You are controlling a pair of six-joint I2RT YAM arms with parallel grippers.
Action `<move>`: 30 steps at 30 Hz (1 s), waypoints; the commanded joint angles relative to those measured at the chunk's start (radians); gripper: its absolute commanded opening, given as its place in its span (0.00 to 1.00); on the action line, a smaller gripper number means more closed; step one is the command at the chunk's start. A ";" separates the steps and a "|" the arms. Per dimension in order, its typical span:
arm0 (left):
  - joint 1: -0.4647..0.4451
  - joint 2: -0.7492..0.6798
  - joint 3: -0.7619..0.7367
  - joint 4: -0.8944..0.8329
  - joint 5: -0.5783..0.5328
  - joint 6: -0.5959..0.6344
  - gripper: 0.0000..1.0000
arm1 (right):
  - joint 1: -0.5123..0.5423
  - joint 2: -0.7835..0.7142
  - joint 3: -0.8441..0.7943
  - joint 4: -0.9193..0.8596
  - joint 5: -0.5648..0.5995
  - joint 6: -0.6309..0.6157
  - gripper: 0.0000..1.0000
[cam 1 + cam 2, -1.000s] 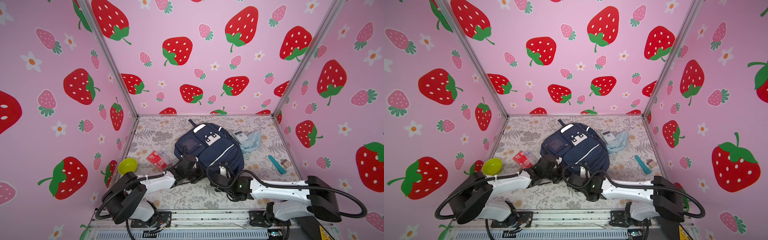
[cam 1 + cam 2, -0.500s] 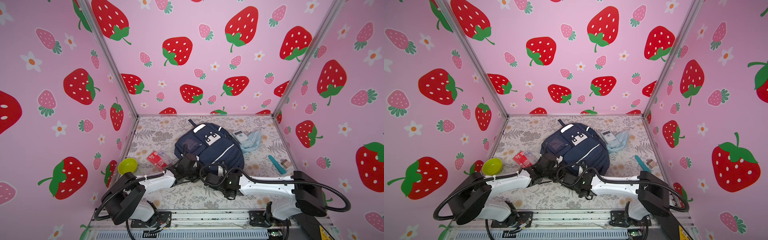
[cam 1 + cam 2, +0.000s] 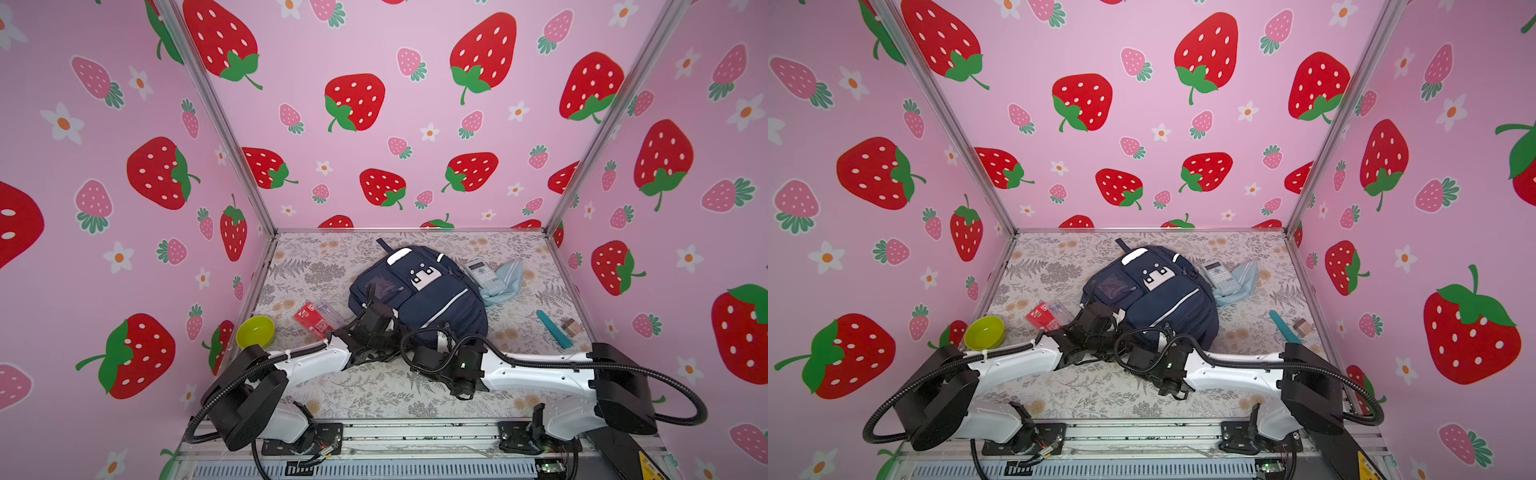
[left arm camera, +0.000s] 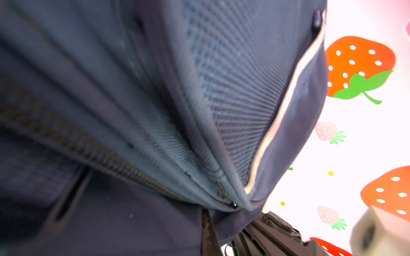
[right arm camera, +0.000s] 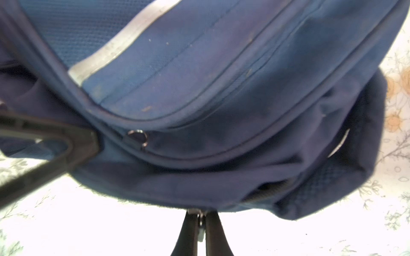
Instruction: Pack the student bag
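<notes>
The navy student bag (image 3: 432, 291) (image 3: 1163, 291) lies flat in the middle of the floral mat, white stripes and patch up. In both top views my left gripper (image 3: 386, 328) (image 3: 1113, 322) is shut on fabric at the bag's near left corner. The left wrist view is filled with the bag's fabric and zip (image 4: 124, 164). My right gripper (image 3: 417, 351) (image 5: 200, 223) is at the bag's near edge, shut on a small silvery zipper pull (image 5: 201, 230). A finger (image 5: 66, 141) of the left gripper shows in the right wrist view, pressed on the bag.
A green bowl (image 3: 254, 331) and a red packet (image 3: 312, 319) lie left of the bag. A calculator (image 3: 484, 276) on a pale blue cloth (image 3: 509, 282) sits at its right. A teal stick (image 3: 552, 328) and a small brown block (image 3: 570, 327) lie near the right wall.
My right gripper has slid left along the bag's near edge and closed on the zipper pull. The left gripper has kept its hold and place.
</notes>
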 commanded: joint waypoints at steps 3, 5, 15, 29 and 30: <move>0.112 -0.084 0.076 -0.141 -0.095 0.114 0.00 | -0.061 -0.121 -0.094 -0.028 -0.028 -0.139 0.00; 0.159 -0.095 0.104 -0.213 -0.103 0.163 0.00 | -0.117 -0.186 -0.155 0.021 -0.063 -0.225 0.00; 0.425 -0.028 0.250 -0.392 -0.166 0.332 0.00 | -0.245 -0.289 -0.229 0.199 -0.329 -0.575 0.00; 0.353 -0.367 0.190 -0.589 -0.123 0.161 0.62 | -0.141 -0.021 0.024 0.445 -0.571 -0.601 0.00; 0.322 -0.388 0.174 -0.597 -0.132 0.127 0.63 | -0.141 -0.015 0.025 0.449 -0.572 -0.595 0.00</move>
